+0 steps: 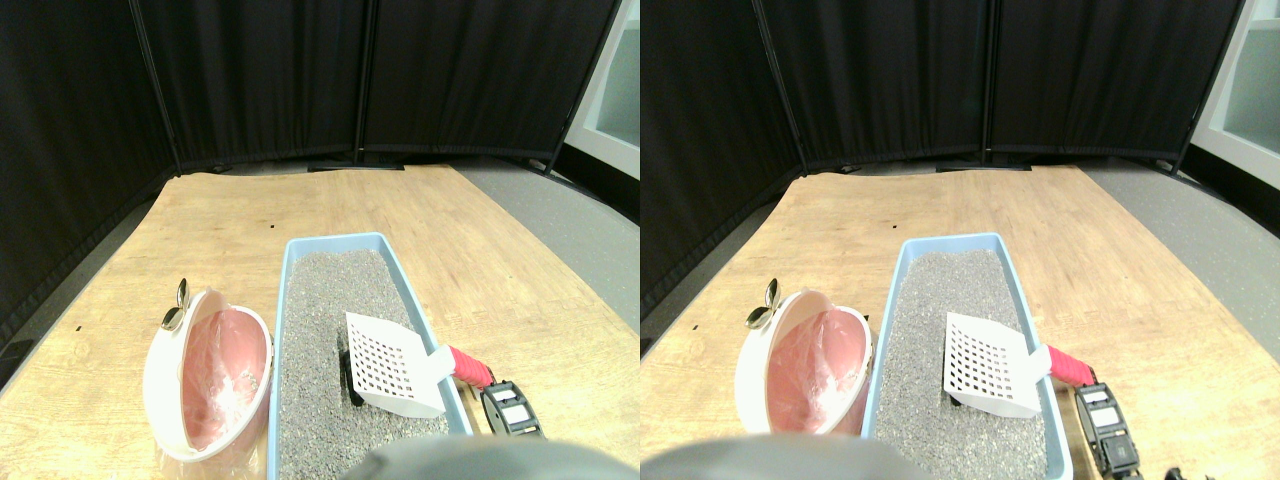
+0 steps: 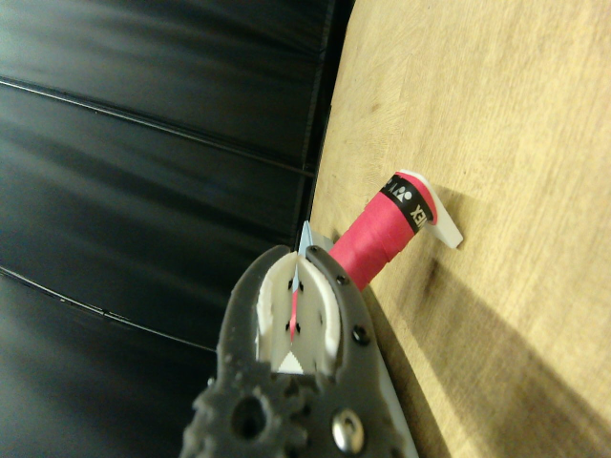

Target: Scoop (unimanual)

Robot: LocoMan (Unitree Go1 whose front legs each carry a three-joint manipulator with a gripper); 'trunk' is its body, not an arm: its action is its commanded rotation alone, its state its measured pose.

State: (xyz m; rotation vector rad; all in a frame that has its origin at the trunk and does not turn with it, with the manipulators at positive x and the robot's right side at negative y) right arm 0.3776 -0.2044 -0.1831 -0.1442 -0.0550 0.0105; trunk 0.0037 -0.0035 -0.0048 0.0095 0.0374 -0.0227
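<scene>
A white slotted scoop [image 1: 390,365] hangs tilted over the grey litter [image 1: 330,300] in the light-blue litter box [image 1: 335,241], near its right wall. Its red wrapped handle [image 1: 470,367] runs down-right over the rim towards my right gripper [image 1: 497,392], which is shut on nothing. A small dark lump [image 1: 346,372] lies on the litter just under the scoop's left edge. In the wrist view the red handle [image 2: 377,239] sticks out past the dark jaw frame to a black band and a white piece [image 2: 434,205].
A white bin [image 1: 215,375] with a pink lining leans beside the box's left wall, with metal clips [image 1: 178,305] on its rim. Everything rests on a wooden board [image 1: 300,200]. Black curtains [image 1: 300,80] close off the back, and grey floor [image 1: 560,220] lies to the right.
</scene>
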